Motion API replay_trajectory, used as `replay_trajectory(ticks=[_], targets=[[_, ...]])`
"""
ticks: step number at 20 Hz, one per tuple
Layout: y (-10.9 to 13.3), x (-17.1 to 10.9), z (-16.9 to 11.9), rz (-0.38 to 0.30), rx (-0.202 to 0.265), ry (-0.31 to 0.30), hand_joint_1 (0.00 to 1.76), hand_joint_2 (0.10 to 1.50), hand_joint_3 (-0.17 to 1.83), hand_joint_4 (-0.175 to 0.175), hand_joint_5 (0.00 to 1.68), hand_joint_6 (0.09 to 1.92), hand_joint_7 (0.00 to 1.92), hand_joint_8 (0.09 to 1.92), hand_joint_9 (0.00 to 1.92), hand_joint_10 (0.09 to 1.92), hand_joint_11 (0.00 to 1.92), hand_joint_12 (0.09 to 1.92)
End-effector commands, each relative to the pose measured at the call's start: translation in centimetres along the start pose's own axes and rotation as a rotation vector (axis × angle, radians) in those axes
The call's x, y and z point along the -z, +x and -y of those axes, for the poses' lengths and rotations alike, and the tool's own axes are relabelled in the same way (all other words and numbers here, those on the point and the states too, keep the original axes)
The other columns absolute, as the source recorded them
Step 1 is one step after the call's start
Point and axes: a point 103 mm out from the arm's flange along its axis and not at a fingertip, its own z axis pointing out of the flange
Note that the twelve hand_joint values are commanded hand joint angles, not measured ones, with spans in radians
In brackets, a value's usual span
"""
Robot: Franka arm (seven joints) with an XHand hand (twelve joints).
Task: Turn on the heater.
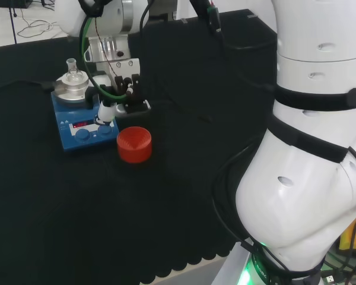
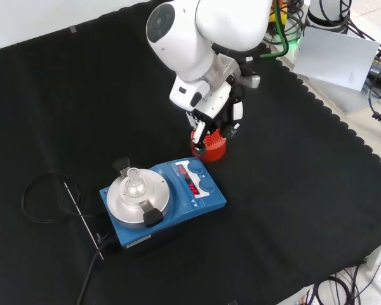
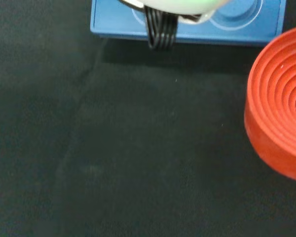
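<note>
Head view: my hand [image 1: 120,98] hangs down at the right end of the blue heater [image 1: 83,122], with a white fingertip [image 1: 106,112] seeming to overlap the heater's near panel, where the red display and the round knobs sit. The tip is in the air over the red ring stand, not touching the panel. My fingers point downward and are fairly straight, and they have hold of nothing.

The heater stands at the left of the bench [image 1: 59,208], with a small clear flask [image 1: 73,72] upright on its round metal plate [image 1: 70,89]. A red ribbed ring stand [image 1: 134,144] sits on the cloth just to the right of the heater's near corner, close to it but apart.

In the front view the heater [image 2: 178,203] lies near the middle of the cloth, its control panel toward the far right side, and my hand [image 2: 216,114] comes down over the red ring stand [image 2: 211,145] just beyond that panel. A black cable [image 2: 44,197] curls off the heater's left side.
</note>
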Motion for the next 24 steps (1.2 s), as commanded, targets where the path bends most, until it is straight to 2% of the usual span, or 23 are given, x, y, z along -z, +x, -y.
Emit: replay_trajectory(ticks=[1,14,24], targets=[[0.6,-1.2,-0.3,0.010,0.021,0.048,1.38,0.76,0.88,-0.079,0.37,0.77,1.46,1.55,1.48,1.33,1.16,1.16],[1.1,-3.5,-1.9,0.029,0.046,0.130,1.38,0.75,0.90,-0.065,0.29,0.76,1.47,1.55,1.49,1.33,1.15,1.18],[0.8,-4.1,-2.7,0.035,0.044,0.141,1.39,0.74,0.92,-0.054,0.21,0.70,1.47,1.56,1.49,1.33,1.15,1.19]])
